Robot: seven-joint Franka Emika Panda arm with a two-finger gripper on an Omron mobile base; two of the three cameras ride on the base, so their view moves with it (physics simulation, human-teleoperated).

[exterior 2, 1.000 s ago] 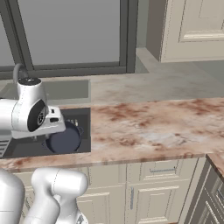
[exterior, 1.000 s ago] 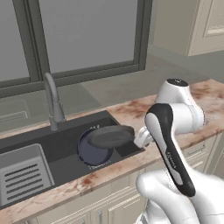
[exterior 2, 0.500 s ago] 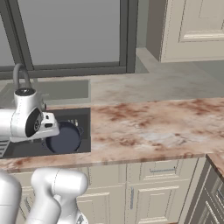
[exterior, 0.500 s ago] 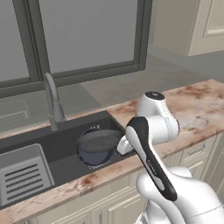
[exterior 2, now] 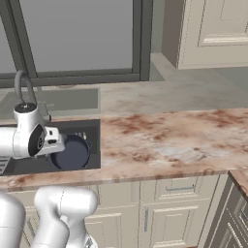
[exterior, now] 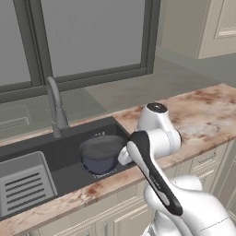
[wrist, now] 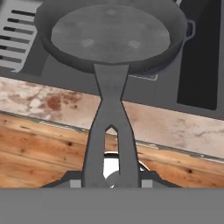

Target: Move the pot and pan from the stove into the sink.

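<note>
The shallow grey pan (wrist: 111, 37) hangs tilted from my gripper (wrist: 111, 181), which is shut on its long flat handle (wrist: 110, 127). It sits low over the dark blue-grey pot (exterior: 99, 156), which stands in the right part of the sink (exterior: 55, 154). One loop handle of the pot (wrist: 190, 29) peeks out past the pan's rim. From the right base view the pot (exterior 2: 72, 154) lies just right of my gripper (exterior 2: 57, 140). Whether pan and pot touch I cannot tell. The stove is out of view.
A tall curved faucet (exterior: 55, 108) stands behind the basin, and a grey slotted rack (exterior: 25, 186) fills its left part. Marbled counter (exterior: 203, 115) runs to the right, with a window behind. The counter's front strip (wrist: 144, 120) lies under the pan handle.
My arm has swung down and left toward the basin. The pan, held higher and tilted above the pot before, is now lowered over it, still tilted.
</note>
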